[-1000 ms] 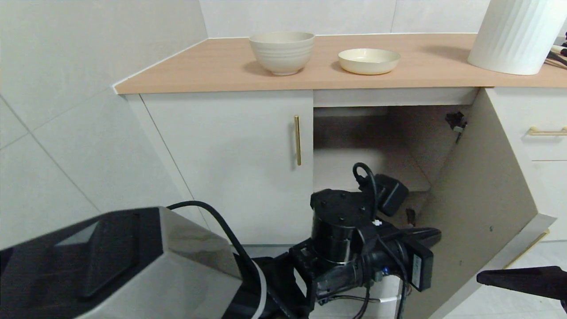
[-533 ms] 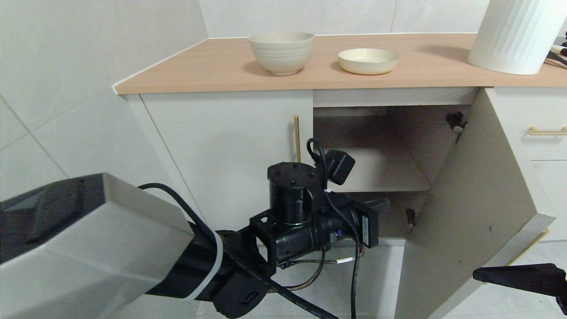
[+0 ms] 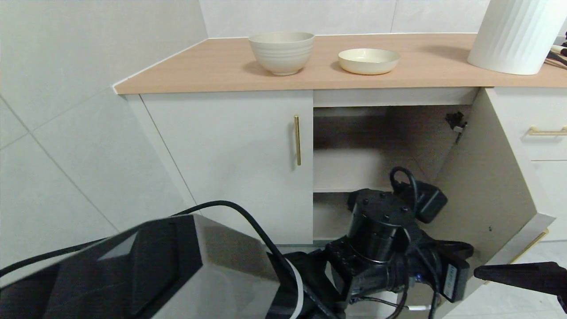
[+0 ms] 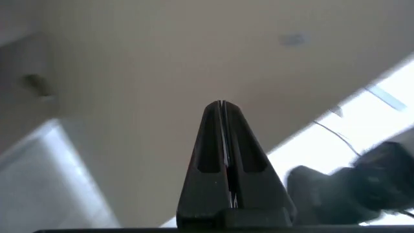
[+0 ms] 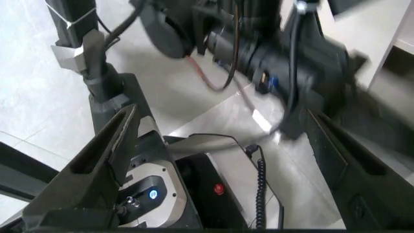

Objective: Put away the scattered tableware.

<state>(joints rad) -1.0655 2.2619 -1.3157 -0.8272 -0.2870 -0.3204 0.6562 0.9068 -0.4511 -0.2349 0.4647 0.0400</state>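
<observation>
Since half a second ago, the left arm has been lowered and swung rightward, so the left hand [image 4: 221,113], fingers pressed together and empty, is now seen low before the open cabinet door [image 3: 478,186]. The right hand [image 5: 223,123] is spread wide, low at the right. The bowl [image 3: 282,52] and shallow dish [image 3: 369,60] are set apart on the counter [image 3: 199,75], well above both hands; the dish is judged nearer the left hand.

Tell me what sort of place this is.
Most likely a kitchen: a counter carries a bowl and a dish, cabinets sit beneath it, one door open on a shelf, and the walls are tiled.
</observation>
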